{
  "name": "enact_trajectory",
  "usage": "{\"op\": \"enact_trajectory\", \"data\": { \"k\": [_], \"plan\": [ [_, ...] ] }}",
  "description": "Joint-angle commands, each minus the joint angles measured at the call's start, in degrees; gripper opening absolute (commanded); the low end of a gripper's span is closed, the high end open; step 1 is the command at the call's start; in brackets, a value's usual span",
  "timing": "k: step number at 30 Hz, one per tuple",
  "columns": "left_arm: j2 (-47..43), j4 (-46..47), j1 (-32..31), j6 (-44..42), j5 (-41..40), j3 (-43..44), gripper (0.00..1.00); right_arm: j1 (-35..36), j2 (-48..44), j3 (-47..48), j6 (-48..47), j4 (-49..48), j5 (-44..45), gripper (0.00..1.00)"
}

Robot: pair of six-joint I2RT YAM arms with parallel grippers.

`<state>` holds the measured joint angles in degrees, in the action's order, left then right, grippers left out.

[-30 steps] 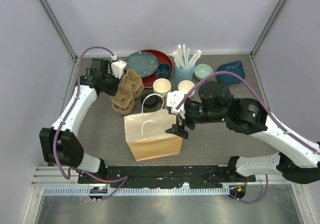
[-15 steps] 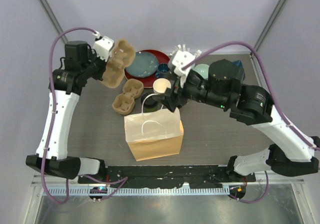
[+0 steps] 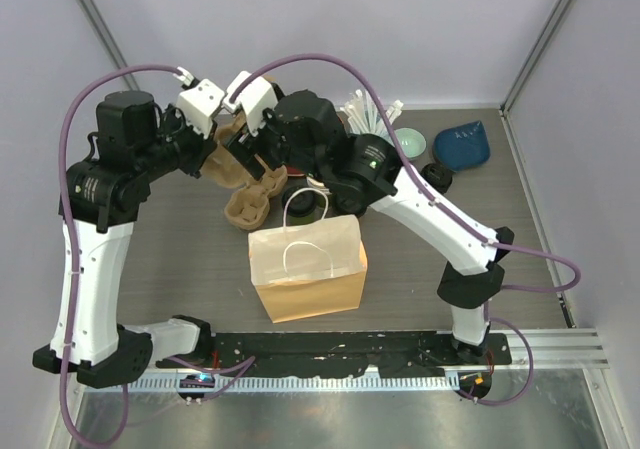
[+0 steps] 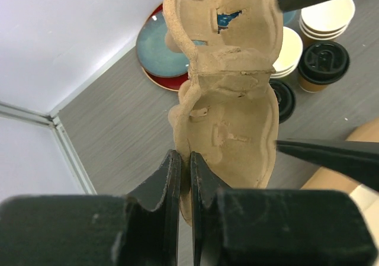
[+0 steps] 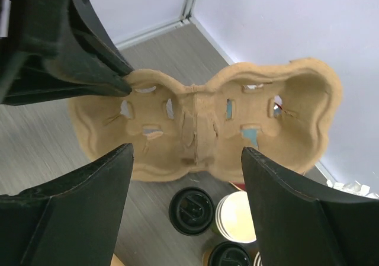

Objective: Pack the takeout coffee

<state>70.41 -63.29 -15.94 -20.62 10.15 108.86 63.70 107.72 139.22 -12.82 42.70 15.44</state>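
My left gripper (image 4: 185, 159) (image 3: 200, 154) is shut on the edge of a brown pulp cup carrier (image 4: 231, 112) and holds it on edge in the air. My right gripper (image 5: 186, 153) (image 3: 245, 144) is open right behind the carrier (image 5: 201, 124), one finger on each side, not touching it. Below, two black-lidded coffee cups stand on the table: the brown-sided one (image 4: 323, 61) and another (image 4: 283, 99) beside the cream cup stacks. Both lids also show in the right wrist view (image 5: 190, 211) (image 5: 228, 257). In the top view the right arm partly hides one of them.
An open paper bag (image 3: 305, 269) stands near the front middle. More pulp carriers (image 3: 250, 201) lie left of it. A red plate with a grey dish (image 3: 290, 129), a blue cup of straws (image 3: 370, 119), a teal bowl (image 3: 407, 141) and lidless cup stacks (image 4: 328, 17) stand at the back.
My left arm has kept the carrier raised above the table. My right arm has swung from the bag's far edge up and left, and its open gripper now faces the carrier.
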Motion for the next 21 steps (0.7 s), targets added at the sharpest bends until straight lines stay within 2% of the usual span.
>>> {"op": "enact_trajectory", "data": {
  "k": [1, 4, 10, 15, 21],
  "plan": [
    [-0.8, -1.75, -0.4, 1.55, 3.47, 2.15, 0.0, 0.37, -0.85, 1.67, -2.39, -2.71, 3.28, 0.79],
    [-0.72, -1.84, -0.58, 1.73, 4.52, 2.23, 0.0, 0.28, 0.29, 1.15, -2.3, -3.41, 2.4, 0.79],
    [-1.42, -1.75, -0.67, 1.99, 6.46, 2.67, 0.0, 0.28, 3.46, 1.05, -4.85, -3.06, 6.44, 0.76],
    [-1.86, -2.1, -0.58, 1.73, 7.16, 3.29, 0.0, -0.07, 4.6, 1.49, -4.93, -3.06, 6.36, 0.66],
    [-1.95, -1.49, -0.67, 2.16, 7.51, 3.82, 0.0, -0.42, 5.22, 1.5, -4.06, -2.01, 3.46, 0.65]
  ]
}}
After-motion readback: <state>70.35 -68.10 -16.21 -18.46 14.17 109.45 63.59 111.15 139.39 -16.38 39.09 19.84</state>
